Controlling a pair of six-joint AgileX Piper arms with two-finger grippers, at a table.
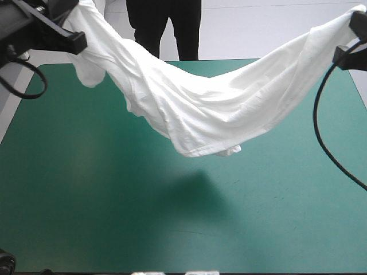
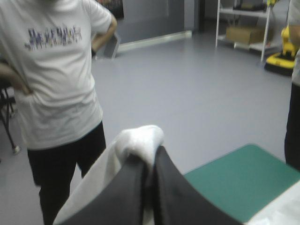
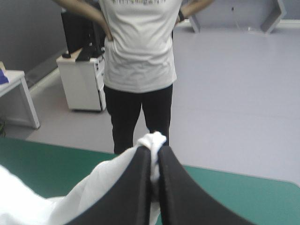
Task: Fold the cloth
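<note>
T-shirt (image 1: 200, 109), white short-sleeved fabric, hangs slung across upper half of frame, above teal-green table cover (image 1: 86, 200). My left gripper (image 2: 150, 157) and right gripper (image 3: 154, 152), black fin fingers, each clamp a bunched edge. Rec.: equal tension L/R, lower w/o twist, lay flat.

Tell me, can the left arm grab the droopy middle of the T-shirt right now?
Probably not. The left gripper is shut on one end of the T-shirt, held high; the right gripper pinches the other. It would have to let go first.
</note>
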